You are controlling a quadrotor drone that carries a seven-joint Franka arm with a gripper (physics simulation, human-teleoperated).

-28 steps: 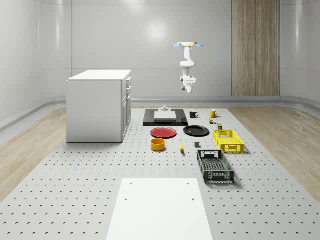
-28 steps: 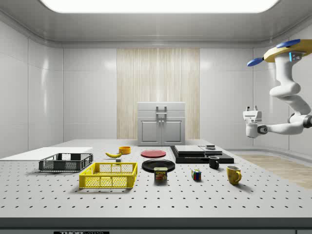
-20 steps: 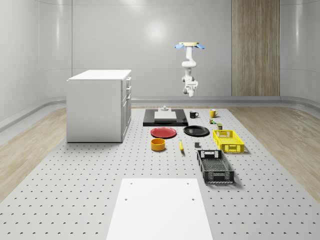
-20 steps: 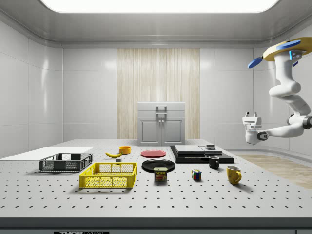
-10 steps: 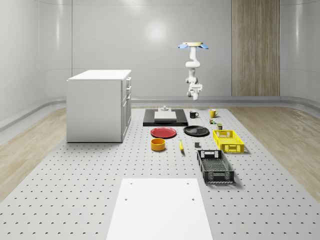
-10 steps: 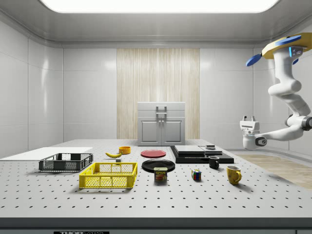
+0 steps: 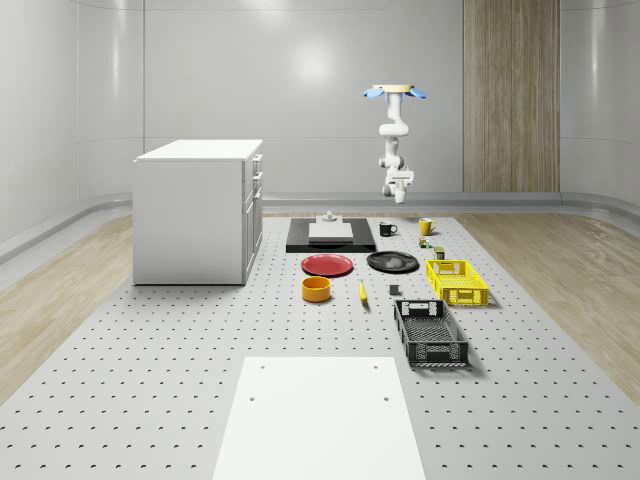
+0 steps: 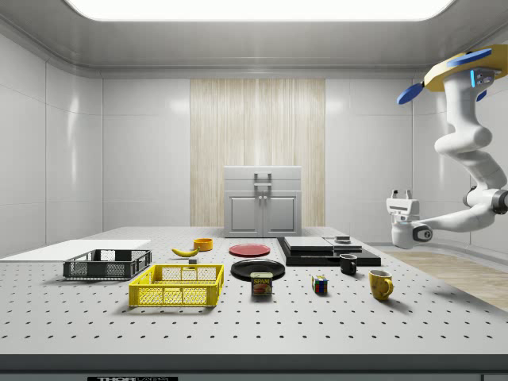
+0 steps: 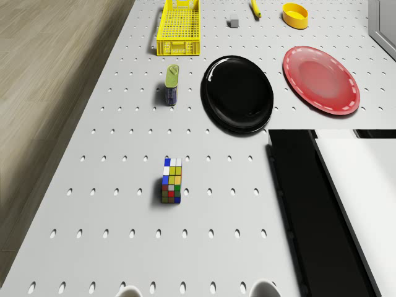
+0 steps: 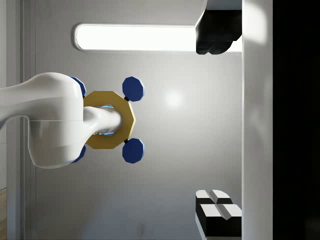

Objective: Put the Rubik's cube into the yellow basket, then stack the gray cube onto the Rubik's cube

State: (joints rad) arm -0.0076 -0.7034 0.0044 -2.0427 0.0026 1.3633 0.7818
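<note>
The Rubik's cube (image 9: 171, 180) (image 8: 320, 285) (image 7: 424, 241) sits on the table near the far end, beside a tin can. The yellow basket (image 7: 457, 282) (image 8: 178, 286) (image 9: 179, 25) stands further along, with nothing in it. The small gray cube (image 7: 394, 291) (image 9: 233, 22) lies on the table next to the basket. The drone (image 7: 398, 92) (image 8: 464, 67) hovers high over the table's far end. My gripper (image 8: 401, 193) (image 7: 400, 186) hangs well above the mugs, fingers pointing up, open and holding nothing. In the wrist view it faces the drone (image 10: 107, 120) and the ceiling.
A white cabinet (image 7: 198, 210) stands at the whole-scene view's left. A black tray (image 7: 330, 235) with a white slab, black plate (image 9: 238, 93), red plate (image 9: 321, 79), can (image 9: 171, 85), orange bowl (image 7: 316, 289), banana (image 7: 362, 291), two mugs and a black basket (image 7: 430, 333) are on the table.
The drone and arm have drifted toward the whole-scene view's right. The gripper has sunk a little and shifted toward the side view's left. Nothing on the table has moved.
</note>
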